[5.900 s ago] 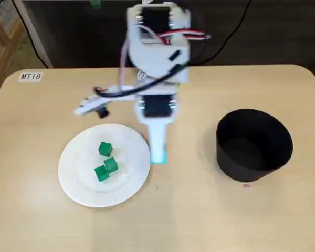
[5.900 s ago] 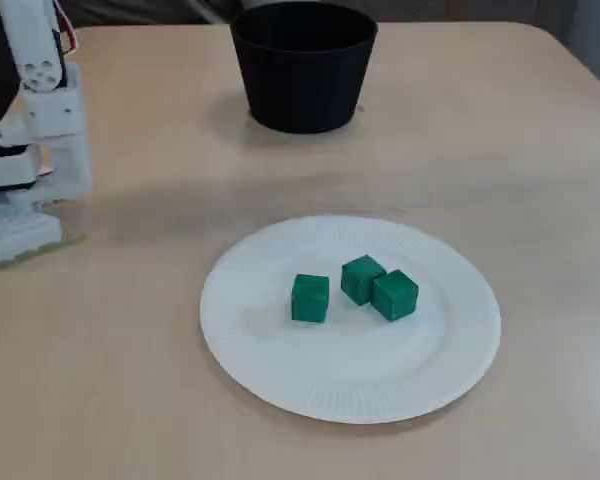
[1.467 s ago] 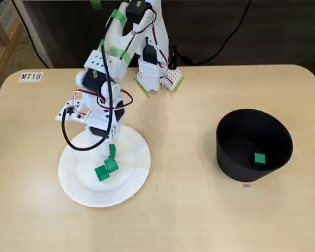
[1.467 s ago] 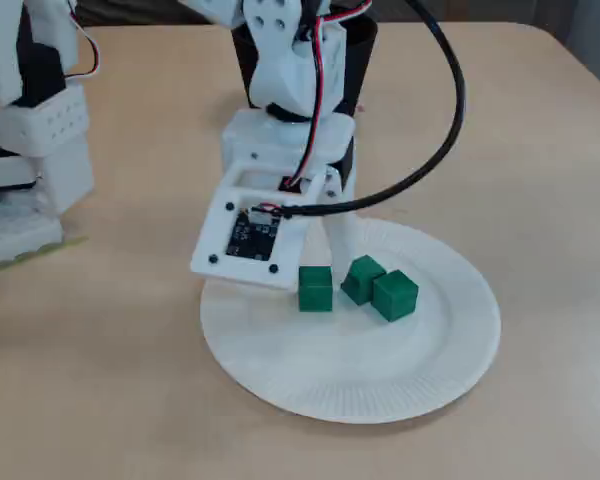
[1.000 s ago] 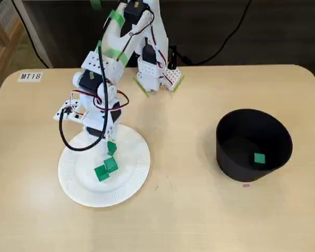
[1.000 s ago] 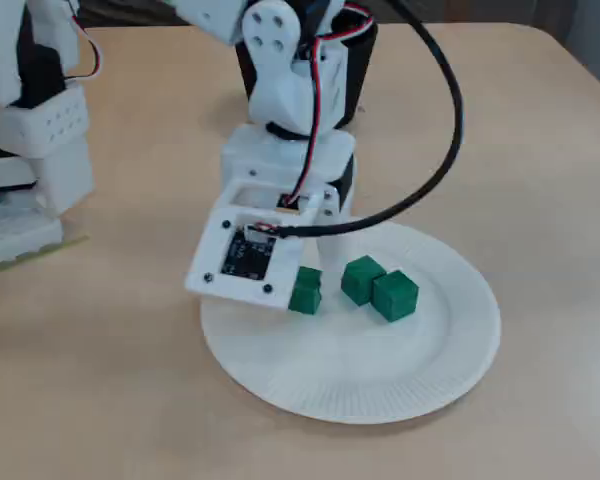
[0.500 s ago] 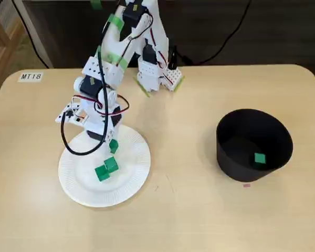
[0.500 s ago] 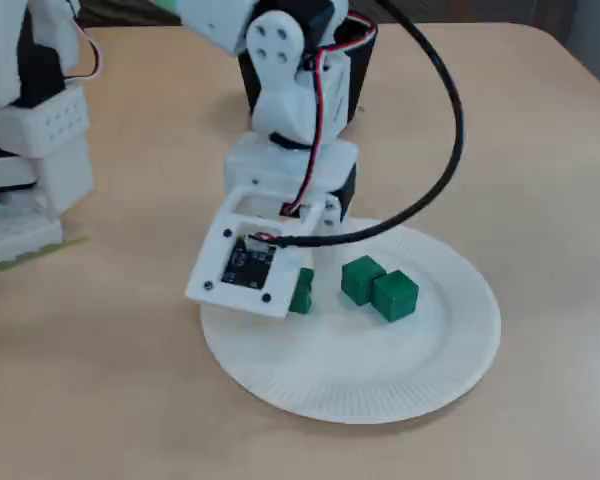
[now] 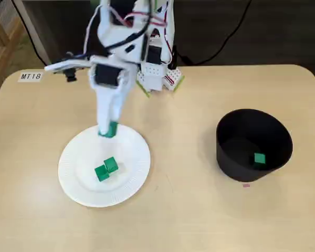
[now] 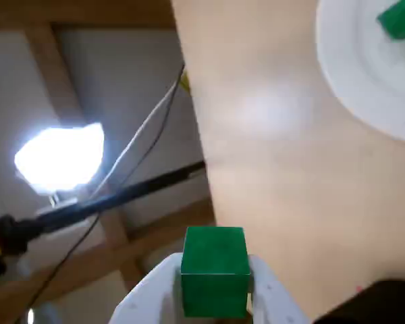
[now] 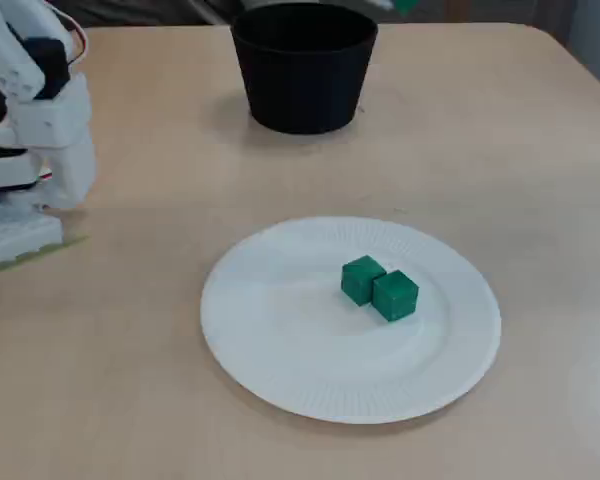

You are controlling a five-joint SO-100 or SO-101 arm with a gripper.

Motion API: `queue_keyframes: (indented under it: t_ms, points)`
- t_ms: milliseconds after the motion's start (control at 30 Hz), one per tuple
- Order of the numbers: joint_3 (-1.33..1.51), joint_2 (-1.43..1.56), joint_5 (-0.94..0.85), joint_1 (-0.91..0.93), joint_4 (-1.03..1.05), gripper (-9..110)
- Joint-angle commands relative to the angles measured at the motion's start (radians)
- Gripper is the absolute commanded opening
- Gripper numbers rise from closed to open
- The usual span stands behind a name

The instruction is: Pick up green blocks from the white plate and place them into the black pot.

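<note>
A: What changes for us?
B: Our hand (image 10: pixel 214 287) now pinches one green block (image 9: pixel 109 129), lifted clear of the white plate (image 9: pixel 132 157) where it sat a moment ago.
A: So we carry next?
B: Likely. The black pot (image 9: pixel 241 173) stands well apart across the counter (image 9: pixel 189 210); two other blocks (image 11: pixel 380 288) wait on the plate.

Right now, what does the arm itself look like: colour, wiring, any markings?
The arm is white plastic, with black servo motors showing between the shells. Red, white and black wires loop along its upper links. The gripper has slim white fingers. Greenish tape strips sit at the base. No lettering is visible on it.
</note>
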Motion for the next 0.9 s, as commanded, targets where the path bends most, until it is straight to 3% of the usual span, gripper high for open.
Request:
queue_keyframes:
  t_ms: [0, 200, 567, 700, 867]
  points:
    - [0.227, 0.195, 0.112, -0.291, -0.215, -2]
    - [0.572, 0.215, 0.115, -0.571, -0.565, -2]
    - [0.624, -0.008, 0.051, -0.64, -0.738, -2]
    - [0.624, -0.015, 0.015, -0.647, -0.693, 26]
    - [0.604, -0.017, -0.005, -0.638, -0.63, 35]
